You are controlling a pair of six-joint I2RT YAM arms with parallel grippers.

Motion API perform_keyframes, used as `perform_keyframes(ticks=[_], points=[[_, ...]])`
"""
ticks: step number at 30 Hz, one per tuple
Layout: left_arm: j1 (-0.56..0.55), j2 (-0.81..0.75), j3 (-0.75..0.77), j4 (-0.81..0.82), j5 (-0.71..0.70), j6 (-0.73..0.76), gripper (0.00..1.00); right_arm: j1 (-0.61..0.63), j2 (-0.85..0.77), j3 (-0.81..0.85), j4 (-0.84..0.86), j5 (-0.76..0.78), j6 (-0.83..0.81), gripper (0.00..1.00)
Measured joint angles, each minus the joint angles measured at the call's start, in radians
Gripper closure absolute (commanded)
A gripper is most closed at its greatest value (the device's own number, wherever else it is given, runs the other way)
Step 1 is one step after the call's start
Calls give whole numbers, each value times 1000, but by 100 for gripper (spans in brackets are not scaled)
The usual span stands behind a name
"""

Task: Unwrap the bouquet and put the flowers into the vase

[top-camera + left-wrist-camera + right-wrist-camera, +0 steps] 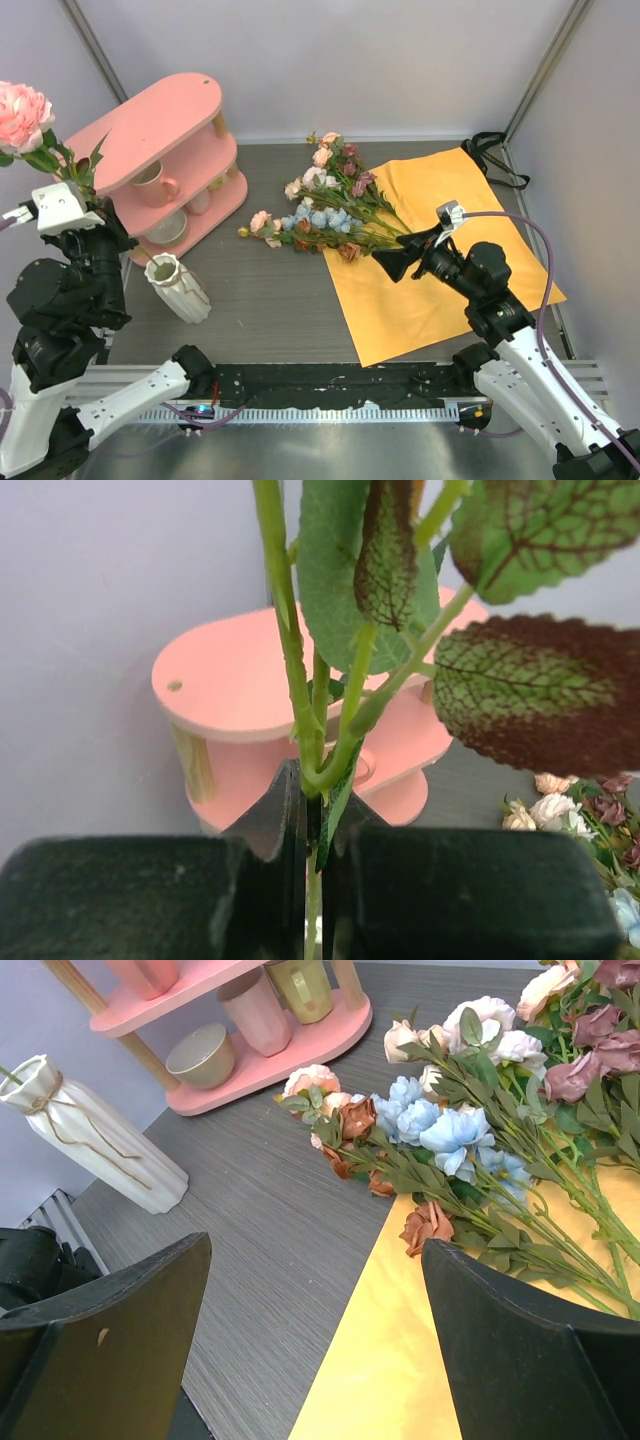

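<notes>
1. The left jaws are clamped together on the green stem [298,680] of a single pink flower [20,115], held high at the far left. The right jaws stand wide apart and empty, hovering at the near edge of the loose flowers [325,215].
2. The vase [178,288] stands upright on the desk [270,310], just in front of the pink shelf [165,125] and well below the held bloom.
3. The other flowers lie in a loose bunch, heads toward the shelf and stems resting on the orange sheet [440,300], which is spread flat. The black ribbon [490,150] lies at the sheet's far corner. The unwrapping looks done.
4. The step in hand appears to be putting the first flower into the vase. The stem's lower end is already in the narrow wavy mouth; the next move calls for the left jaws to part and let it go. The right jaws would need to drop onto one stem and close without gathering its neighbours.
5. The stem's lower end is cut off by the bottom edge in the wrist view. The bloom is cut by the top view's edge. No other flower stands in the vase yet. The cups [250,1005] on the shelf are only partly visible.
</notes>
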Motion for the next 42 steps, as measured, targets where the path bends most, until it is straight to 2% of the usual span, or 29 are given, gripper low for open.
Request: perform_keyframes(ticks=[4, 8, 10, 21, 24, 25, 27, 28, 30, 31, 32, 34, 37, 42], points=[[0, -69, -148, 61, -62, -44, 97, 0, 0, -1, -10, 1, 0, 8], [0, -108, -278, 81, -108, -101, 87, 0, 0, -8, -14, 1, 0, 8], [0, -111, -318, 73, -135, -142, 85, 0, 2, -8, -20, 1, 0, 8], [0, -156, -450, -146, -266, -545, 73, 0, 19, -8, -26, 1, 16, 8], [0, -156, -465, -191, -275, -616, 64, 0, 23, -8, -30, 1, 26, 8], [0, -154, -468, -206, -276, -637, 53, 0, 23, -8, -32, 1, 28, 8], [0, -151, -470, -236, -275, -674, 40, 0, 23, -8, -32, 1, 34, 8], [0, -149, -471, -248, -275, -690, 28, 0, 23, -8, -33, 2, 35, 8], [0, -146, -470, -278, -270, -722, 18, 0, 23, -8, -35, 5, 43, 8], [0, -145, -469, -291, -264, -735, 9, 0, 27, -8, -39, 9, 48, 9], [0, -143, -464, -316, -254, -755, 5, 0, 35, -8, -45, 12, 53, 9], [0, -138, -435, -377, -221, -797, 0, 0, 55, -2, -61, 17, 57, 9], [0, -136, -363, -463, -159, -860, 0, 0, 103, 27, -98, 28, 63, 9], [0, -162, -256, -545, 26, -927, 0, 0, 175, 76, -147, 90, 63, 5]])
